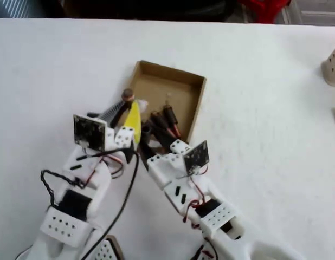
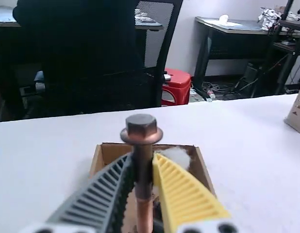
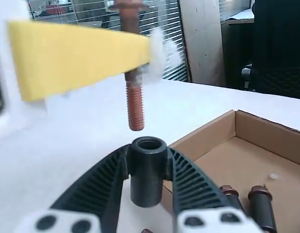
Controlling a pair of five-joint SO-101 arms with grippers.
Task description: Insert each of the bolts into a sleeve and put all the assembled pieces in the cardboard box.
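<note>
We see the left claw (image 2: 141, 162) clenched on a copper bolt (image 2: 138, 131), pinching its shank between the grey finger and the yellow finger (image 2: 181, 194). The bolt stands upright, with its hexagonal head above the fingertips and its threaded end pointing down. A white tuft (image 2: 176, 155) sits by the tip of the yellow finger.

The right claw (image 3: 148, 155) grasps a dark sleeve (image 3: 148, 170), which is upright between its two ribbed black fingers with its open mouth facing up. The bolt's threaded tip hangs just above that mouth, and we see a gap between them.

From above, both claws meet at the near-left side of the cardboard box (image 1: 173, 76), which lies open on the white bench (image 1: 265, 108). Inside the box, toward its near side, lie assembled pieces (image 1: 167, 116). We can make out two of them in the right wrist view, dark sleeves with copper bolt heads showing at the ends.
</note>
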